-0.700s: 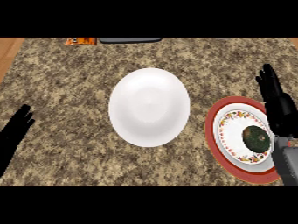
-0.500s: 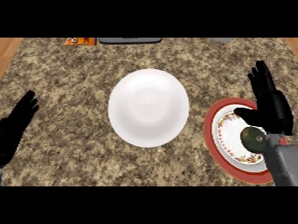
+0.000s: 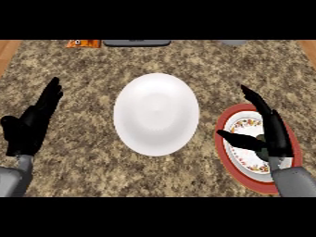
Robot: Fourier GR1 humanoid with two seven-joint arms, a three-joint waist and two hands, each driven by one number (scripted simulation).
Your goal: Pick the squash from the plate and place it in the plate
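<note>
Hovering over the red-rimmed plate (image 3: 237, 116), the right hand (image 3: 275, 139) comes in from the lower right on its grey forearm (image 3: 296, 181), its fingers straight and spread, the thumb (image 3: 237, 139) stretched out to the left across the plate's patterned centre. It has hold of nothing. Just below the thumb, a small dark green patch of the squash (image 3: 261, 137) shows on that plate; the hand covers most of it, and whether the palm touches it cannot be told.

Two plates lie on the speckled stone counter (image 3: 85, 69). The red-rimmed one, with a floral band inside its rim, sits just right of the white plate (image 3: 156, 113), the two edges near each other but apart. The white plate is plain and has nothing on it.

Well to the left of the white plate, the left hand (image 3: 30, 125) rests open near the counter's left side, fingers straight and pointing up and away, holding nothing; one grey forearm (image 3: 6, 178) shows beneath it.

Beyond the white plate, along the counter's far edge, three things are partly cut off: an orange packet (image 3: 83, 43), a dark grey flat object (image 3: 137, 43) and a pale grey object (image 3: 234, 42) further right.
</note>
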